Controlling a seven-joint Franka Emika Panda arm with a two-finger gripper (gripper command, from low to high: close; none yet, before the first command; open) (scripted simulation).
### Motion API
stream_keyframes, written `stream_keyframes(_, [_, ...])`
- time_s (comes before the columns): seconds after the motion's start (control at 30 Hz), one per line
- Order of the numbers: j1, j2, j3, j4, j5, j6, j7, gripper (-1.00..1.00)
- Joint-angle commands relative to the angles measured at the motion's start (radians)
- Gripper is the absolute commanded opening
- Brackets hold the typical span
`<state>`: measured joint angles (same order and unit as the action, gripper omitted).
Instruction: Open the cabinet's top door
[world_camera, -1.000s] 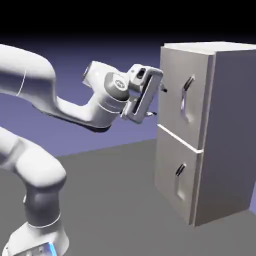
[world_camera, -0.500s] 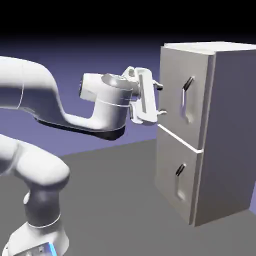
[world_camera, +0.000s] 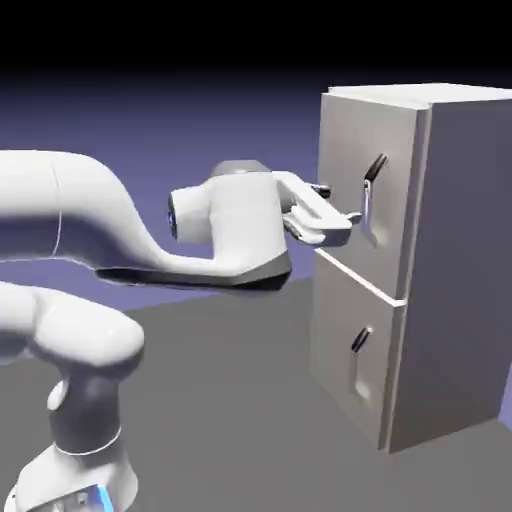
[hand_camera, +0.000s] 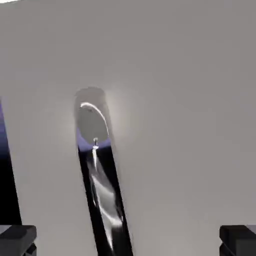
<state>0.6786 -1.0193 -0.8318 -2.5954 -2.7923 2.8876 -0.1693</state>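
Observation:
The light-grey cabinet (world_camera: 455, 260) stands at the exterior view's right. Its top door (world_camera: 345, 150) is flush and closed, with a slim dark handle (world_camera: 374, 170) over a recess. My gripper (world_camera: 338, 205) is turned toward that door, open, its fingertips just left of the handle and close to the panel. In the hand view the top door (hand_camera: 180, 75) fills the frame and the shiny dark handle (hand_camera: 102, 190) runs down between my two fingertips (hand_camera: 17, 239), nearer the left one. Nothing is held.
Below the top door sits the shorter lower door (world_camera: 345, 350) with its own small handle (world_camera: 361, 341), also closed. The arm's big white links (world_camera: 80, 220) stretch across the left of the exterior view above the grey table (world_camera: 230, 420).
The hand has rolled from upright to nearly level and moved right and slightly down toward the top door's handle. The jaws have stayed open.

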Motion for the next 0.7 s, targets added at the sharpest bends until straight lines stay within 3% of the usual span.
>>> stream_keyframes(0.0, [0.010, -0.007, -0.013, 0.003, -0.044, -0.002, -0.014, 0.00])
stream_keyframes(0.23, [0.186, 0.091, -0.116, 0.121, -0.105, -0.061, 0.011, 0.00])
stream_keyframes(0.27, [0.186, 0.091, -0.116, 0.121, -0.105, -0.061, 0.011, -1.00])
stream_keyframes(0.43, [0.041, 0.145, 0.014, 0.062, -0.075, -0.098, 0.099, -1.00])
stream_keyframes(0.67, [-0.193, 0.104, 0.261, -0.103, 0.213, -0.232, -0.012, -1.00])
